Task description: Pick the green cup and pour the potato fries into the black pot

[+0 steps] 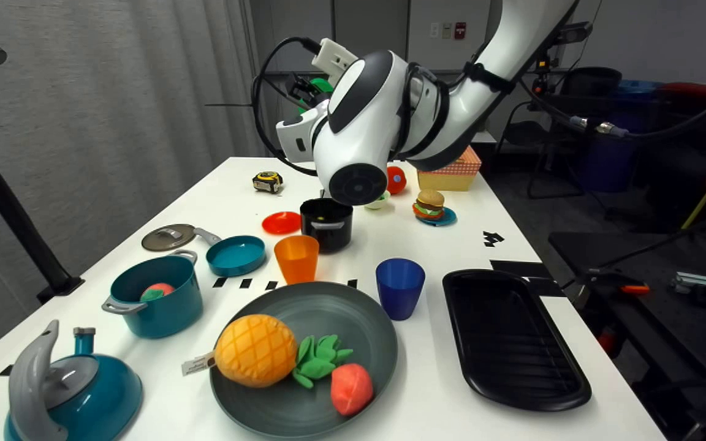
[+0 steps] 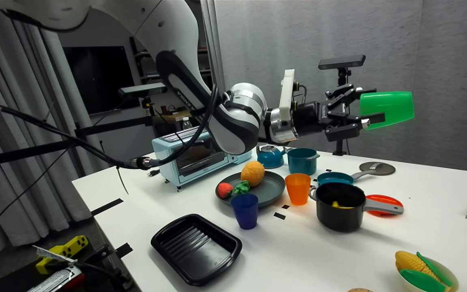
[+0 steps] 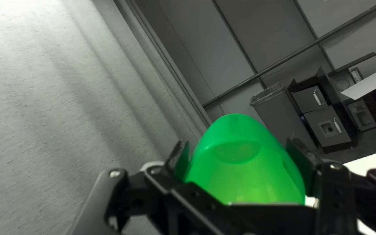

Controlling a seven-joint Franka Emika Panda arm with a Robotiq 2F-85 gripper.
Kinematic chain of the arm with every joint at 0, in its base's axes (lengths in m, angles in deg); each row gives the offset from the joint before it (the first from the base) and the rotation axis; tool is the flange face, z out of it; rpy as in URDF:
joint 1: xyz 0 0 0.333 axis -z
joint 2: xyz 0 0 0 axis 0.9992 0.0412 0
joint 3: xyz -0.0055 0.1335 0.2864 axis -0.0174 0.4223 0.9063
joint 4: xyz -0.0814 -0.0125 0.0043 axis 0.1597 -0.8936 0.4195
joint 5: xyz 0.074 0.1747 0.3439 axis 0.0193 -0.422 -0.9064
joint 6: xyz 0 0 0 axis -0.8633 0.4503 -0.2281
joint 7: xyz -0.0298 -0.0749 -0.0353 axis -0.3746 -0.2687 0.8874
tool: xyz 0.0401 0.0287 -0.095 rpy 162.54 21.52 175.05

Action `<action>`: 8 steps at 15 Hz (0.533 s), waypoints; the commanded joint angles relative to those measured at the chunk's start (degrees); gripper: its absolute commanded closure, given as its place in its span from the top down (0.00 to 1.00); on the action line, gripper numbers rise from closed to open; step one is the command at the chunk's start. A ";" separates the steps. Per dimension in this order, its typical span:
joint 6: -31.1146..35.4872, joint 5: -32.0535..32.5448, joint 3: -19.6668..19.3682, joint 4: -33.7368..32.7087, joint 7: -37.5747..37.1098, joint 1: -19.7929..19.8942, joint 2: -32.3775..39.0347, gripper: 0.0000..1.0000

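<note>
Holds the green cup with the Robotiq gripper, in the air above the level of the tabletop, tilted almost onto its side. Has both jaws clamped on opposite sides of this cup, as confirmed in the wrist view, with the narrower end directed away from the gripper. In an exterior view, largely hidden behind the Panda arm. Impossible to see into the cup.

Has the black pot lower down, standing upright on the tabletop and well apart from the cup, with a long grey handle and with something yellow inside, too small to name. Shares the tabletop with an orange cup just beside the pot, a red plate near its handle, a blue cup and a black rectangular tray. Shares it also, in an exterior view, with a plush pineapple and a red toy fruit on a dark grey plate, and a toy hamburger on a teal plate.
</note>
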 commanded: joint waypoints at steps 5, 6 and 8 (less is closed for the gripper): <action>-1.48 2.47 0.51 0.60 1.29 0.42 -1.01 0.52; -1.26 1.85 0.73 0.41 1.36 0.57 -1.09 0.52; -0.68 0.38 1.31 -0.05 1.46 0.93 -1.38 0.52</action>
